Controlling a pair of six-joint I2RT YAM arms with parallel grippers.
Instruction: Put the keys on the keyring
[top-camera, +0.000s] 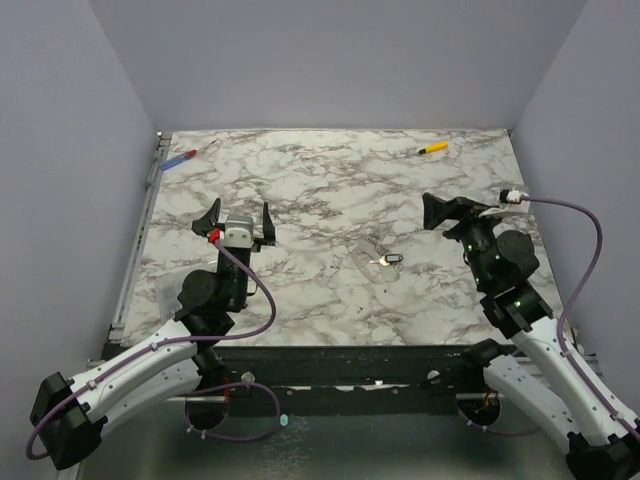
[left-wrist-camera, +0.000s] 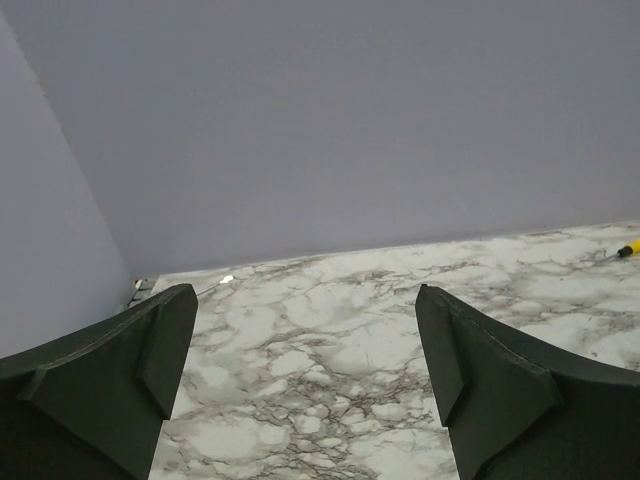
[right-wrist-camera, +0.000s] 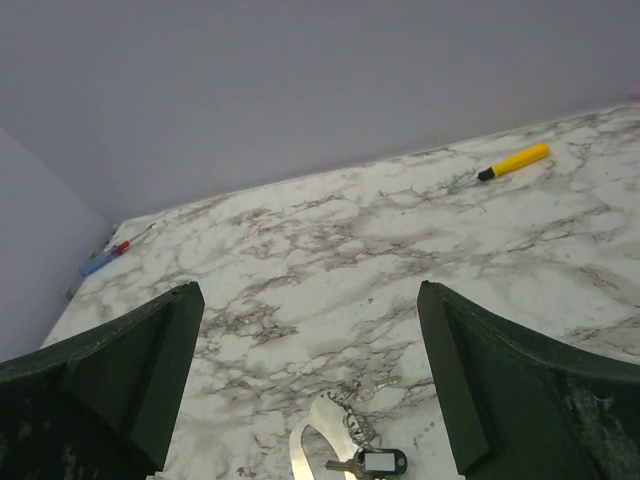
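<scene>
**Both grippers wide open, keys lying loose on the counter**

The keys (top-camera: 381, 262) lie flat on the marble counter (top-camera: 330, 185), right of its centre and toward the near edge. A small dark fob with a white label touches their right end. The left gripper (top-camera: 241, 208) hovers near the left edge with its jaws spread wide and nothing between them. The right gripper (top-camera: 436, 212) is just as wide and empty, beyond the keys toward the right edge. A yellow-handled tool (top-camera: 433, 148) and a blue-and-red screwdriver (top-camera: 180, 158) lie along the far edge.
</scene>
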